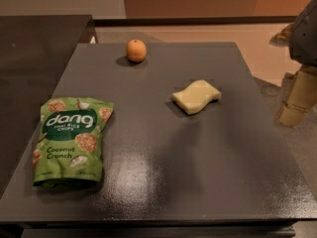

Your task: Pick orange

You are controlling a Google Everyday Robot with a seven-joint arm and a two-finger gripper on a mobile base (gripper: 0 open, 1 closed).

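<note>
Camera view looking down on a dark grey table [208, 182] that fills most of the frame. We see the orange [136, 50], small and round, sitting alone near the table's far edge in the upper left-centre of the frame, with its shadow just to its left. A pale yellow wavy sponge [196, 96] lies right of centre, well apart from the fruit. A green chip bag [72, 140] lies flat at the lower left, also well apart from it. The gripper [296, 99] shows only partly at the right edge, off the side of the table and far from the orange; it is open. We judge the step in hand to be the reach, not yet begun. To do it well, we would carry the gripper across the upper part of the frame, passing above the sponge and not brushing it. We would arrive over the orange from above with the jaws wide. We would centre on its widest part before closing, since a round fruit will likely roll away if nudged off-centre, and the far edge is close behind it. We would close gently, then lift straight up.
</note>
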